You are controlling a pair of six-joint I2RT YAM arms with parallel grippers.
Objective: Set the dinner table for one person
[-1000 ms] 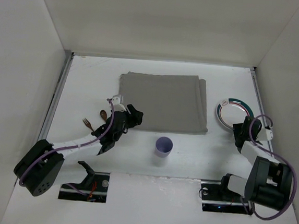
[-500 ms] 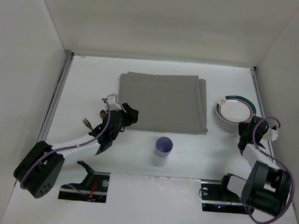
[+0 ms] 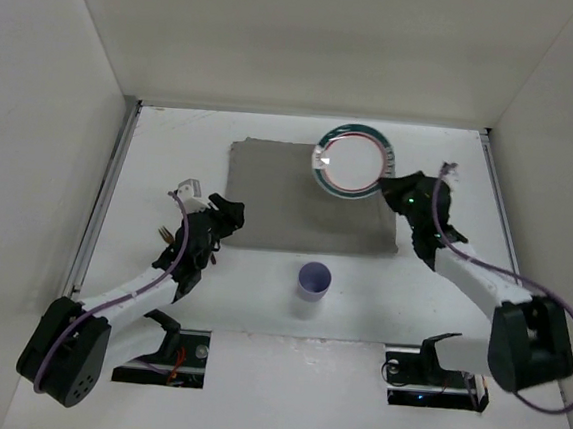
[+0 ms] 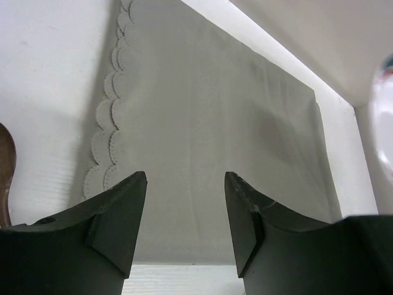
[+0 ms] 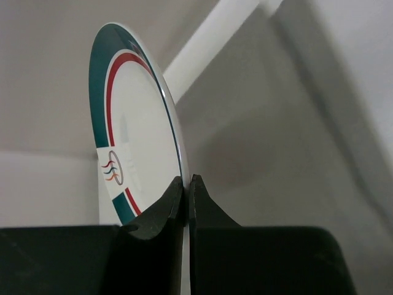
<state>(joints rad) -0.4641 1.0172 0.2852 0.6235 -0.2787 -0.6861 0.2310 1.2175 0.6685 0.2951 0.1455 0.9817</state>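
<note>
A white plate (image 3: 350, 161) with a green and red rim hangs tilted over the far right corner of the grey placemat (image 3: 287, 205) on the dinner table (image 3: 171, 154). My right gripper (image 3: 389, 189) is shut on the plate's rim. In the right wrist view the plate (image 5: 135, 117) stands on edge, pinched between the jaws of that gripper (image 5: 186, 179). My left gripper (image 3: 232, 212) hovers open at the placemat's left edge. In the left wrist view this gripper (image 4: 184, 178) has nothing in it, only the scalloped placemat (image 4: 209, 110) beyond.
A lilac cup (image 3: 313, 279) stands upright in front of the placemat. A brown wooden spoon (image 4: 5, 166) lies left of the placemat, and a fork (image 3: 165, 232) shows partly under my left arm. Metal rails (image 3: 108, 189) run along the table's sides.
My right gripper shut on the plate at the table's right side, lifted it and carried it left and farther back, over the placemat's corner. My left gripper drew back to the left.
</note>
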